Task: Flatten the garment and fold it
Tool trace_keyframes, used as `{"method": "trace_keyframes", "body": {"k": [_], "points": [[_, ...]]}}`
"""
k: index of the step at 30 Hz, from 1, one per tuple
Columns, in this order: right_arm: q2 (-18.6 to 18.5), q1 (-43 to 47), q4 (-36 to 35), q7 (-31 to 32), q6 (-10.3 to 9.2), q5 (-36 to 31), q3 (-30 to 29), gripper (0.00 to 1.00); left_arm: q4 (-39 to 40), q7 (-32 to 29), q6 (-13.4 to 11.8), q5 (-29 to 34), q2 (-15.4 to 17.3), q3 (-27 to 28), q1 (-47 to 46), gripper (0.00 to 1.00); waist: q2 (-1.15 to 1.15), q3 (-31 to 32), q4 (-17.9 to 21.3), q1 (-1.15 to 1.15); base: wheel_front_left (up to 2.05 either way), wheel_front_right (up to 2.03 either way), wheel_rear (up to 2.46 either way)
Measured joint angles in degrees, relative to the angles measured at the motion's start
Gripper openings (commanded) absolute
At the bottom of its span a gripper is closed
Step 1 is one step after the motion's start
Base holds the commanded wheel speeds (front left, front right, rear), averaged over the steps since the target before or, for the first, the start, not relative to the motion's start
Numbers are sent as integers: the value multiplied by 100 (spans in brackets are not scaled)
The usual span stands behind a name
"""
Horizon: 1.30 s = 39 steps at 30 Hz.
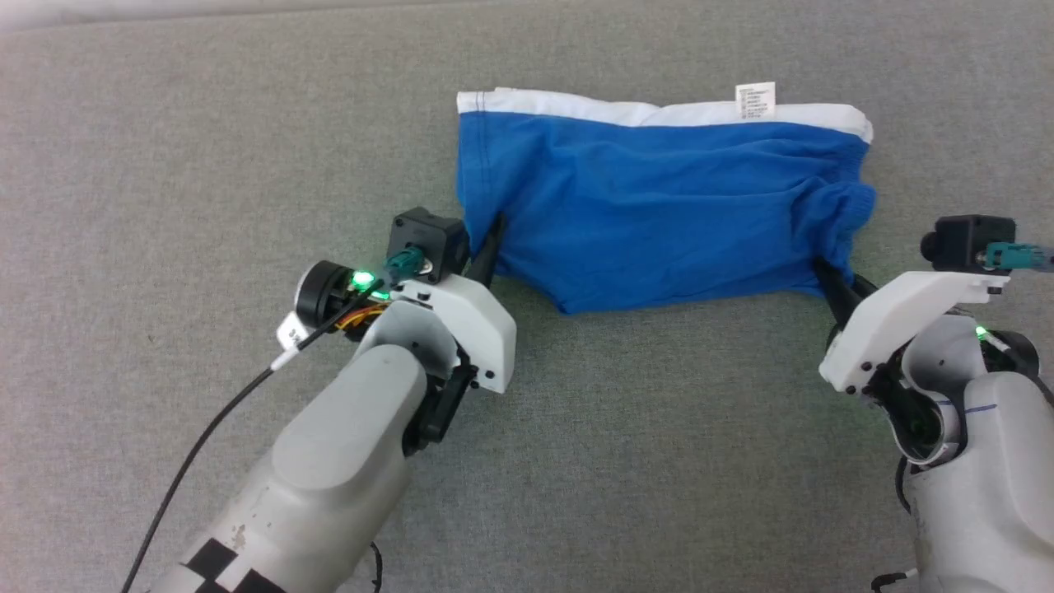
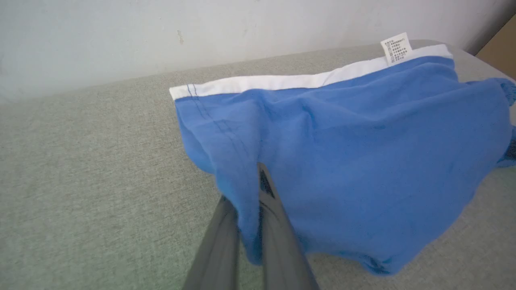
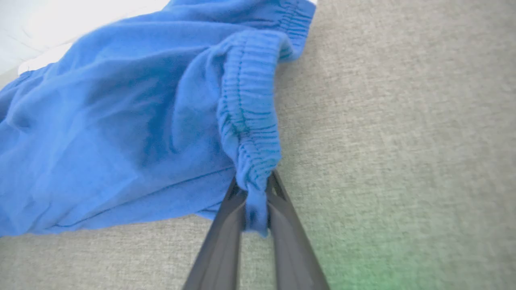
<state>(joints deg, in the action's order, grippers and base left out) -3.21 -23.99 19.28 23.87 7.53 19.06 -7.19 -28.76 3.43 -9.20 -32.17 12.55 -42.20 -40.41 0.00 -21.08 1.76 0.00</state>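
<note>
The garment [image 1: 659, 214] lies spread on the grey fabric surface [image 1: 206, 148], in the upper middle of the head view and a little to the right. Its white waistband [image 1: 593, 107] runs along its top edge, and a small white label [image 1: 755, 100] sits on this band toward the upper right. The blue cloth is wrinkled, mostly on the right side, where it is bunched.

My left fingers [image 1: 492, 247] are at the lower left edge of the garment, just left of the centre of the frame. In the left wrist view these 2 fingers [image 2: 280, 241] rise from the bottom middle and are pressed together on a fold of the blue cloth, which goes down between them. A pale wall [image 2: 121, 32] stands behind the surface at the top of this view.

My right fingers [image 1: 827, 284] are at the lower right corner of the garment, at the right side of the head view. In the right wrist view these fingers [image 3: 221, 241] pinch the ribbed leg hem [image 3: 250, 121] a bit below the centre, and a small end of the hem hangs out between them.
</note>
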Motion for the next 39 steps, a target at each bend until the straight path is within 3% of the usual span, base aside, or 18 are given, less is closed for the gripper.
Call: {"method": "trace_keyframes", "body": {"k": [8,18,31,39], "points": [[-125,100,-229,-189,0,-32,221,0,-25,274,-44,-87,102,159,143,0,0,274,31,0,0,0,0],[-320,890,-881,227,0,346,304,0,183,258,-59,-253,256,112,733,0,0,786,-90,-1,0,0,0],[-201,2604,-2028,1000,0,632,-104,0,1129,5,-372,-376,590,-234,2164,0,0,1514,-405,-2,0,0,0],[-146,3053,-2016,1199,3,493,-554,0,1198,-140,-445,-475,542,-510,2822,0,0,1696,-536,-2,0,0,0]]}}
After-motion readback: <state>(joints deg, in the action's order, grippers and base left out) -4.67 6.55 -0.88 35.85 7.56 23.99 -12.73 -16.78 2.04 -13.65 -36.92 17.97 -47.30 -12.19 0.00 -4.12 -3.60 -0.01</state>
